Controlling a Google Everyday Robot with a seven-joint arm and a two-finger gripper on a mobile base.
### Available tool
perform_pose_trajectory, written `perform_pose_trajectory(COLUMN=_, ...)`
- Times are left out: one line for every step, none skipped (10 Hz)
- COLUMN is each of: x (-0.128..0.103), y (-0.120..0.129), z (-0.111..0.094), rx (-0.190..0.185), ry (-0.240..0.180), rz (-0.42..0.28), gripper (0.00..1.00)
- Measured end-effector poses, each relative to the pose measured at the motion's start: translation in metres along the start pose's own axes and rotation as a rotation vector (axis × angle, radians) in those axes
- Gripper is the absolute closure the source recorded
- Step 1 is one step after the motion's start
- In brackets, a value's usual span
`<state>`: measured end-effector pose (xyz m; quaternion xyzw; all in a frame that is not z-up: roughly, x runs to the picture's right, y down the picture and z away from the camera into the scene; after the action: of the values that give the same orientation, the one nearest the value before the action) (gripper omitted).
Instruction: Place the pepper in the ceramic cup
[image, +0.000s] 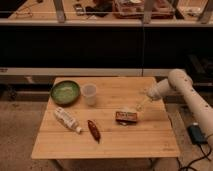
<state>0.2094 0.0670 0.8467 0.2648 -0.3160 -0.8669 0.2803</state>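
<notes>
Lying near the front of the pale wooden table (150, 140), the small dark red tapered pepper (93, 130) is pointed roughly near-to-far. It is placed well to the view's left of the gripper (137, 106) — held open just over a reddish-brown rectangular packet (126, 116). Farther back, the small whitish ceramic cup (89, 94) is set almost straight behind the pepper.

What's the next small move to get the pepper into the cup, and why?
Probably bring the gripper over above the pepper. It hangs beside the packet, while the pepper lies on the table, apart from the ceramic cup.
</notes>
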Motion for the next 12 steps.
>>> perform_pose_trajectory(x=0.0, y=0.0, z=0.0, rx=0.0, ry=0.0, rz=0.0, gripper=0.2)
perform_pose_trajectory(x=0.0, y=0.0, z=0.0, rx=0.0, ry=0.0, rz=0.0, gripper=0.2)
perform_pose_trajectory(x=0.0, y=0.0, z=0.0, rx=0.0, ry=0.0, rz=0.0, gripper=0.2)
perform_pose_trajectory(x=0.0, y=0.0, z=0.0, rx=0.0, ry=0.0, rz=0.0, gripper=0.2)
perform_pose_trajectory(x=0.0, y=0.0, z=0.0, rx=0.0, ry=0.0, rz=0.0, gripper=0.2)
perform_pose_trajectory(x=0.0, y=0.0, z=0.0, rx=0.0, ry=0.0, rz=0.0, gripper=0.2)
perform_pose_trajectory(x=0.0, y=0.0, z=0.0, rx=0.0, ry=0.0, rz=0.0, gripper=0.2)
perform_pose_trajectory(x=0.0, y=0.0, z=0.0, rx=0.0, ry=0.0, rz=0.0, gripper=0.2)
perform_pose_trajectory(x=0.0, y=0.0, z=0.0, rx=0.0, ry=0.0, rz=0.0, gripper=0.2)
perform_pose_trajectory(x=0.0, y=0.0, z=0.0, rx=0.0, ry=0.0, rz=0.0, gripper=0.2)
perform_pose_trajectory(x=0.0, y=0.0, z=0.0, rx=0.0, ry=0.0, rz=0.0, gripper=0.2)
perform_pose_trajectory(x=0.0, y=0.0, z=0.0, rx=0.0, ry=0.0, rz=0.0, gripper=0.2)
